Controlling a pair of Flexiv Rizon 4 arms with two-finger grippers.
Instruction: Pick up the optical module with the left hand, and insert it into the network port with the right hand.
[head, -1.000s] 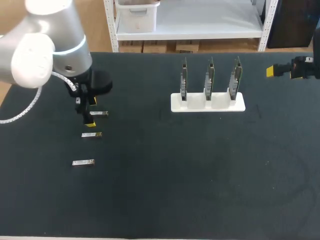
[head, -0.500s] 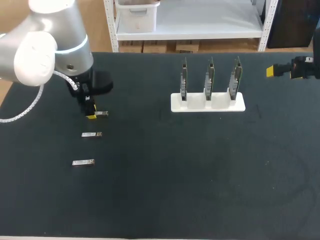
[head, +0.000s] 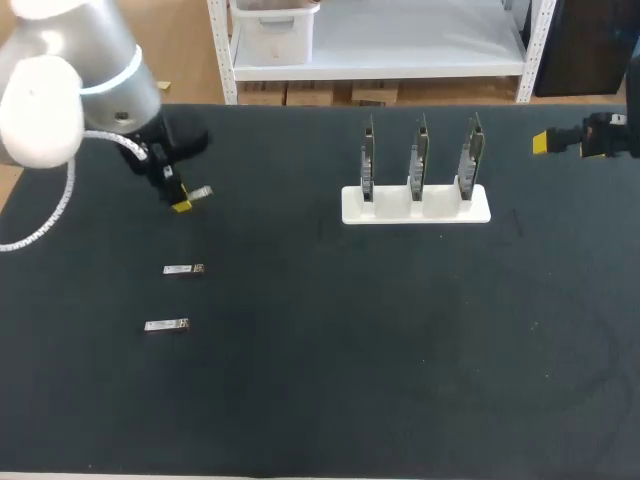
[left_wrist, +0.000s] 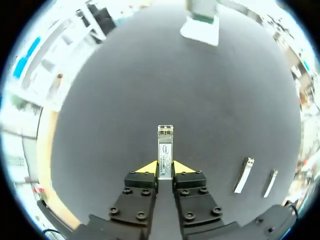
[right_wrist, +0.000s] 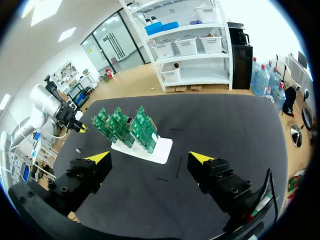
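Note:
My left gripper (head: 182, 200) hangs above the table's left side, shut on a small silver optical module (head: 199, 192). In the left wrist view the module (left_wrist: 165, 148) sticks straight out ahead from between the yellow tips of the gripper (left_wrist: 165, 168), lifted off the dark surface. A white stand (head: 415, 205) holds three upright green network boards (head: 420, 155) at the back middle. My right gripper (head: 545, 142) stays at the far right edge, well clear of the stand. In its own view the right gripper (right_wrist: 150, 158) stands open and empty, with the boards (right_wrist: 125, 125) ahead of it.
Two more silver modules (head: 183, 269) (head: 166, 325) lie on the black table in front of my left gripper; in the left wrist view these modules (left_wrist: 243, 175) (left_wrist: 270, 183) lie off to one side of the fingers.
My left gripper closed on the rearmost module of the row, then lifted it off the table and carried it a little toward the back. The right arm has not moved.

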